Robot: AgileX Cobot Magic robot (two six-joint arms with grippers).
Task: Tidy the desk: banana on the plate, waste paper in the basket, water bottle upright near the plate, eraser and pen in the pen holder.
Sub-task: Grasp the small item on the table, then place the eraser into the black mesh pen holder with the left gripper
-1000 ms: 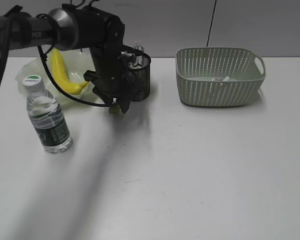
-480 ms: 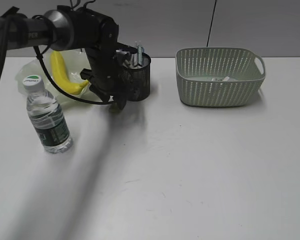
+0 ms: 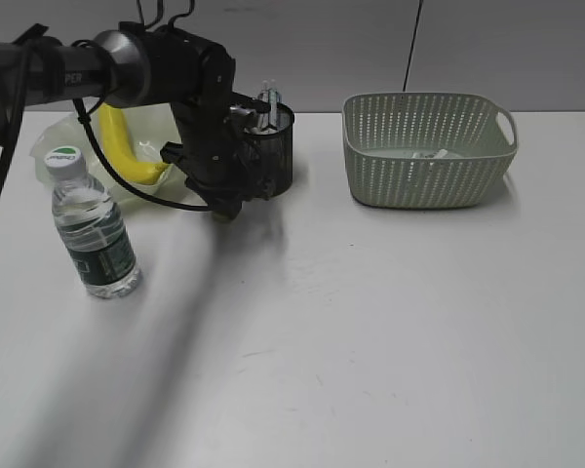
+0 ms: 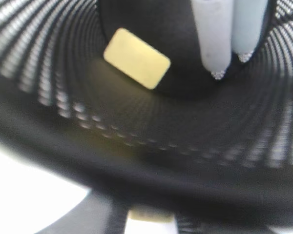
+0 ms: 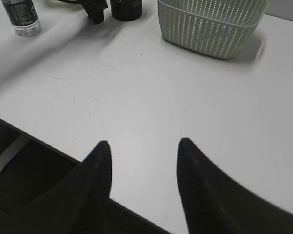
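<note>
The black mesh pen holder (image 3: pixel 271 146) stands at the back of the desk (image 3: pixel 370 322). Seen from above in the left wrist view, the pen holder (image 4: pixel 63 97) has a yellow eraser (image 4: pixel 136 58) lying on its bottom and pens (image 4: pixel 214 34) leaning inside. My left gripper (image 3: pixel 226 200) hangs low against the holder's left front; its dark fingers are closing on a second eraser, white and yellow. The banana (image 3: pixel 125 146) lies on the plate (image 3: pixel 63 136). The water bottle (image 3: pixel 94 229) stands upright. Waste paper (image 3: pixel 429 154) lies in the basket (image 3: pixel 429 175). My right gripper (image 5: pixel 142 146) is open over the desk's near edge.
The basket (image 5: pixel 210 24) sits at the back right, about a hand's width from the pen holder. The left arm's cable (image 3: pixel 146 190) loops down beside the plate. The dark drop beyond the desk's front edge (image 5: pixel 29 161) lies under the right gripper.
The left gripper has shifted a little to the left beside the pen holder and its jaws have narrowed. The right gripper and the objects have stayed put.
</note>
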